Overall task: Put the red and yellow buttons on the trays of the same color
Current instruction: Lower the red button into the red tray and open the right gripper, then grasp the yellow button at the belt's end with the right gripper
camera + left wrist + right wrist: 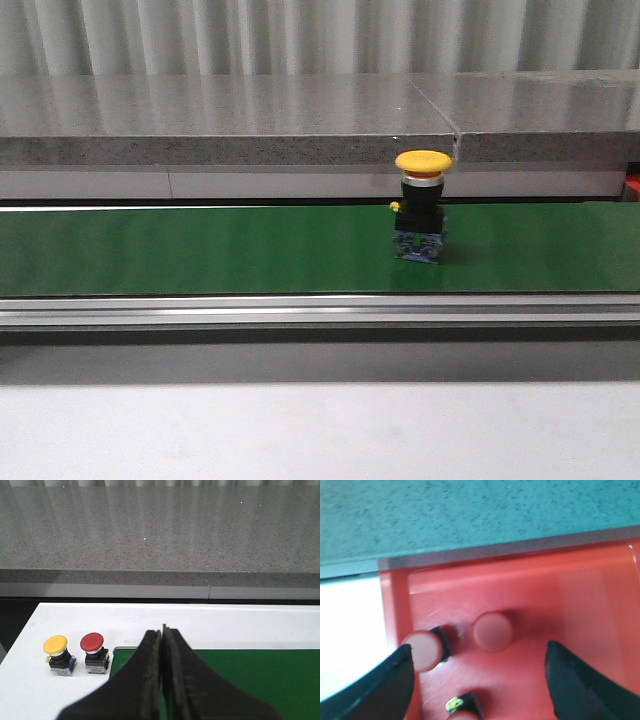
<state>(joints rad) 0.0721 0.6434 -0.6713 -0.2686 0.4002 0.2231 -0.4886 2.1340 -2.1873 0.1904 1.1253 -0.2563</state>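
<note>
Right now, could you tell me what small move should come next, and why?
Probably lift the right gripper out of the red tray: its jaws are open and empty above red buttons already lying there, while a yellow button stands unhandled on the green belt.

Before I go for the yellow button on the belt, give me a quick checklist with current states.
1. Yellow mushroom-head push button upright on the green conveyor belt: ok.
2. Nothing crowding it on the belt: ok.
3. Left hand open for a grasp: not ok, shut.
4. Right hand empty and open above the red plastic tray: ok.
5. Red buttons already in that tray: ok.
6. Yellow tray located: cannot tell.
</note>
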